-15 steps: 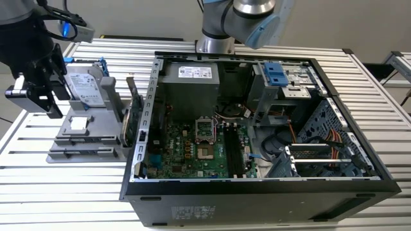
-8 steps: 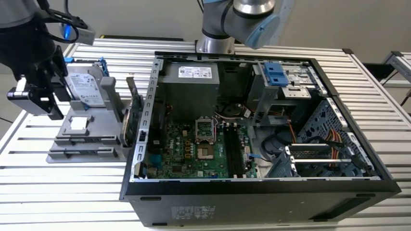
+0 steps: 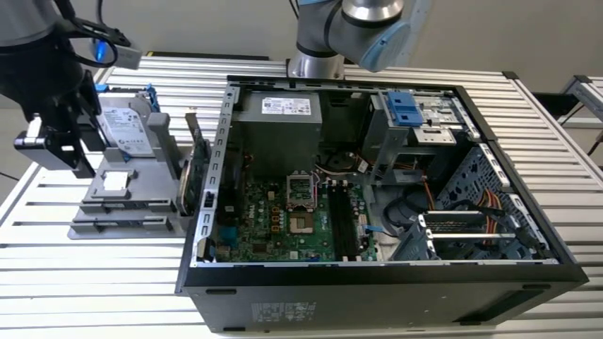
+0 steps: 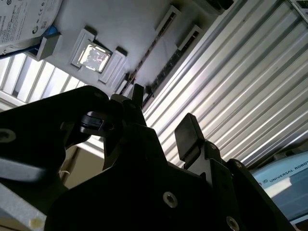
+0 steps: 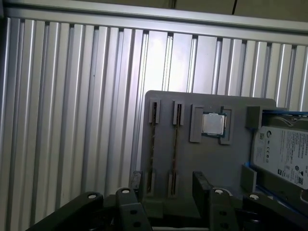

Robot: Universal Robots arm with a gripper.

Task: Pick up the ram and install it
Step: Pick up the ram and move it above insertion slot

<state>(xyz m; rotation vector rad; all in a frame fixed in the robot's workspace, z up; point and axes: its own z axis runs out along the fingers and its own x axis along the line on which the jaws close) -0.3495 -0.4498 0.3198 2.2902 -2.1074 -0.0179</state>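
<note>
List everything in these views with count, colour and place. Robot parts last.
computer case: one, black, open, middle of the table.
motherboard: one, green, inside the case.
holder: one, grey, on the table at the exterior view's left of the case.
hard drive: one, silver in a blue frame, on the holder.
processor chip: one, silver, in a recess of the holder.
ram: seemingly two thin sticks on edge, colour unclear, in the holder's slots.
expansion card: one, dark, on edge between holder and case.
table: one, silver slats.
arm: one, grey with a blue cap, base beyond the case.
gripper: one, black, open, empty, above the holder's slots.
</note>
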